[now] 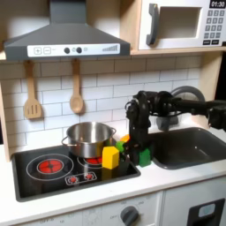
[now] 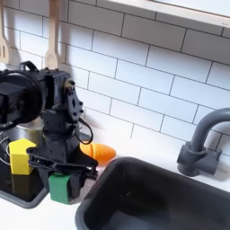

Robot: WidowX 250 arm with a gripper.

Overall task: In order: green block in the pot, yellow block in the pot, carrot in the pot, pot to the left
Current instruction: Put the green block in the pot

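The gripper (image 2: 61, 182) is closed on the green block (image 2: 60, 187) at the stove's edge, beside the sink (image 2: 153, 193). The yellow block (image 1: 110, 157) stands just left of it in the first exterior view, near the pot (image 1: 88, 139).

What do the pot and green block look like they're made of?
The pot: shiny mirror-like walls, seemingly polished steel. The green block, between the gripper fingers: flat, even colour, matte; painted wood or plastic, can't tell.
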